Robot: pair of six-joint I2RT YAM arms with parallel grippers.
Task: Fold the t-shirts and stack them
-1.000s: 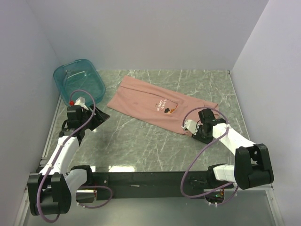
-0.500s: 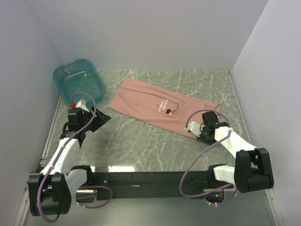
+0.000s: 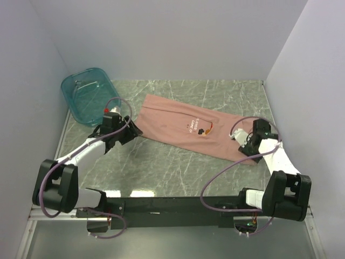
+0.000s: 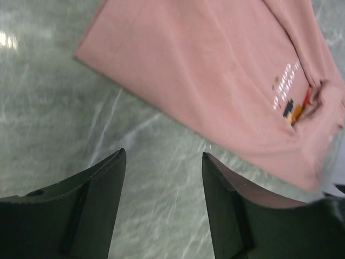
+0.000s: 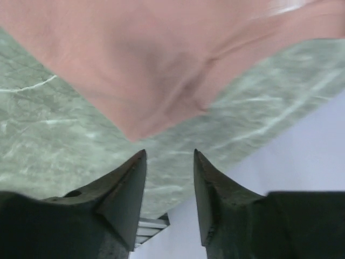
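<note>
While left claw (image 4: 163,155) and right claw (image 5: 168,152) gape empty, each should pinch its shirt (image 3: 183,127) corner low against bench (image 3: 161,167).

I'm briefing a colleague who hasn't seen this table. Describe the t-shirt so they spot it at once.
On the green marbled table, look across its far half. The t-shirt lies there as a long flat strip; unlike the teal tub to its left, it is dusty-pink cloth with a chest graphic.
</note>
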